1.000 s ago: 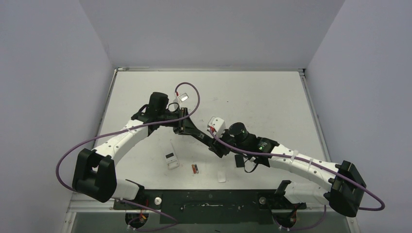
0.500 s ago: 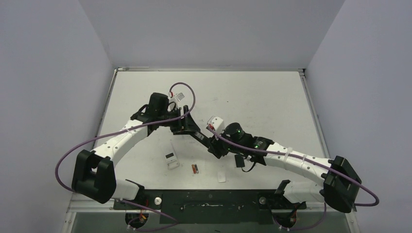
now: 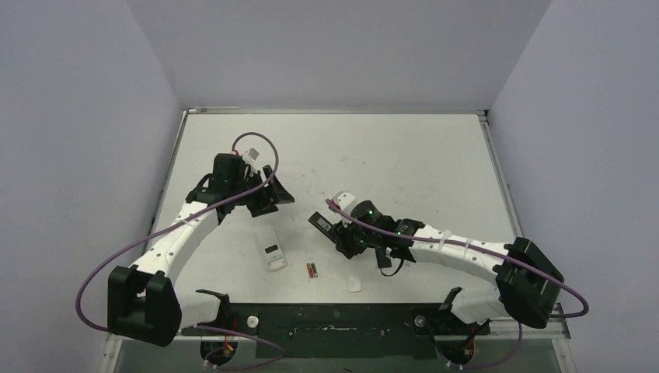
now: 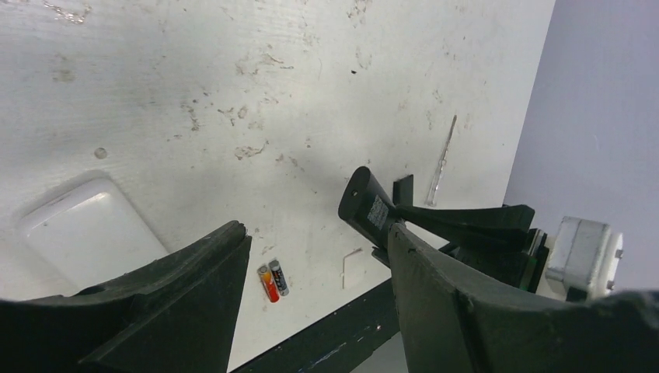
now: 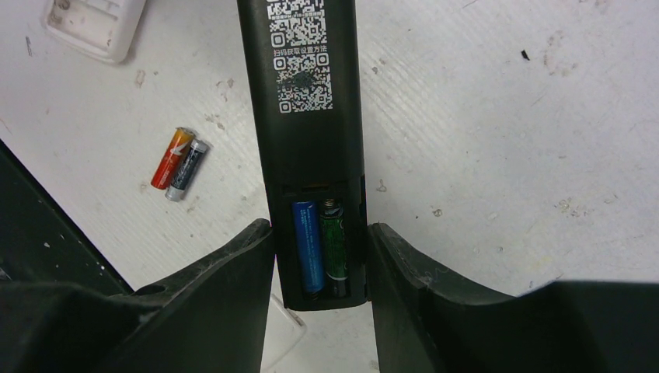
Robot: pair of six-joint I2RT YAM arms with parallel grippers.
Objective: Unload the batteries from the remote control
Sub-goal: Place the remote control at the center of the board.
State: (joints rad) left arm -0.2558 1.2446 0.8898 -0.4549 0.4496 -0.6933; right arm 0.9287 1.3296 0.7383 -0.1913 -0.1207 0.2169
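Right gripper (image 5: 320,235) grips the black remote (image 5: 307,93), jaws partly closed against its sides. The blue battery (image 5: 308,245) and dark green battery (image 5: 335,241) sit in the open compartment, right between the jaws. An orange battery (image 5: 172,158) and a dark battery (image 5: 186,169) lie touching on the table (image 5: 505,116), outside one jaw. Left gripper (image 4: 317,233) gapes wide, empty.

1. Black remote (image 5: 307,155), back face, right wrist view: white QR codes (image 5: 303,22) printed one above the other.
2. Between the codes: one line of small white Chinese characters (image 5: 305,53), too small to read with certainty.
3. Blue cell (image 5: 306,245) and dark cell (image 5: 335,242), seated in the open compartment: fine print along each, illegible.
4. Two loose cells (image 5: 180,169) on the tabletop (image 5: 482,116): markings illegible.
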